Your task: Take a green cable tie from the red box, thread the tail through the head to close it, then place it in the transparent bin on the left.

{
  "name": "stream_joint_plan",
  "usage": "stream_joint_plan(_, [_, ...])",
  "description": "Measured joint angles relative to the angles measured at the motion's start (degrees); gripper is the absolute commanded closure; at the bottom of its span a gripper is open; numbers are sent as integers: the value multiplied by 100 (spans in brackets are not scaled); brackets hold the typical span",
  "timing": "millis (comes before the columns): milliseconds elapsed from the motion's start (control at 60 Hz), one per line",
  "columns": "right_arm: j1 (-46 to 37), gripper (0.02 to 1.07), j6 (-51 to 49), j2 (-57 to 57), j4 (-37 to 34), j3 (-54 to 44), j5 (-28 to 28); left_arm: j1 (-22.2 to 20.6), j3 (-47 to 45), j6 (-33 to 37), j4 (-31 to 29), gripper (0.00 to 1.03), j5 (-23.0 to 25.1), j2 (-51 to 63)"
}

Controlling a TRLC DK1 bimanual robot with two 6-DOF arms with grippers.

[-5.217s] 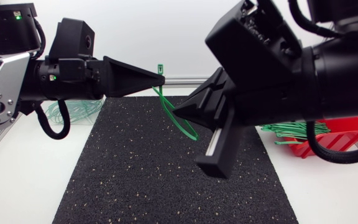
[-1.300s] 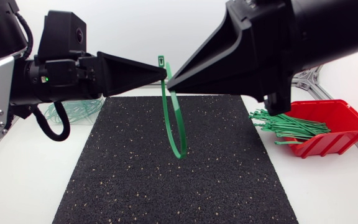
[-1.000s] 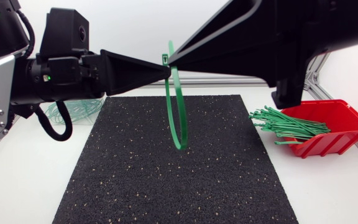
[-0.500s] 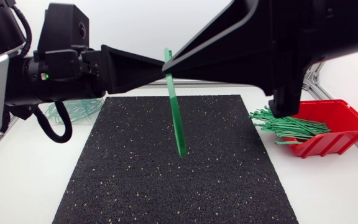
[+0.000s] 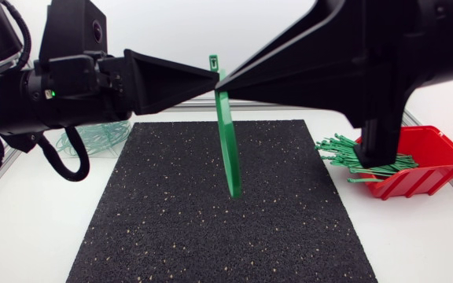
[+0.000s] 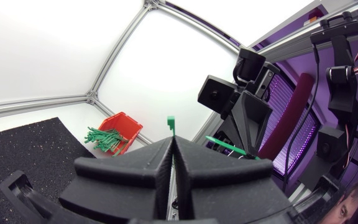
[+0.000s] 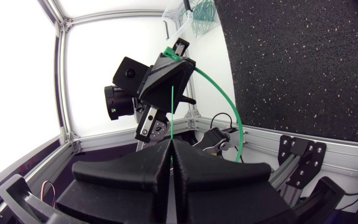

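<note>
The left gripper (image 5: 210,78) has its two broad black wedges pressed together on the green cable tie (image 5: 228,149) just under the head (image 5: 213,60), a small square block that stands clear above the fingertips. The right gripper (image 7: 173,143) meets it tip to tip, its fingers likewise pinched flat on the tie's thin tail, which runs as a straight green line from one gripper to the other in the right wrist view. Both hold the tie in the air above the mat (image 5: 171,212). From the pinch the flat, smooth strap hangs down in a long narrow loop, its rounded lower end well clear of the surface.

The mat is black, rough and granular with pale flecks, and lies on the white table (image 5: 22,236). To the right, partly behind the right arm's bulk, sits the red box (image 5: 439,161), glossy plastic with an open front, with a bundle of spare ties (image 5: 360,161) spilling over its lip. To the left, behind the left arm and its cable, the transparent bin (image 5: 97,140) shows pale green ties inside.
</note>
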Motion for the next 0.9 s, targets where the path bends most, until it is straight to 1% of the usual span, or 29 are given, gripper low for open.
stream_joint_plan(183, [7,102,284,9,44,2,-66,-57,0,0,17,100,-101,-33])
stream_joint_plan(900, [83,102,1008,162,195,232,-190,15,-72,-4,107,100,-120,-210])
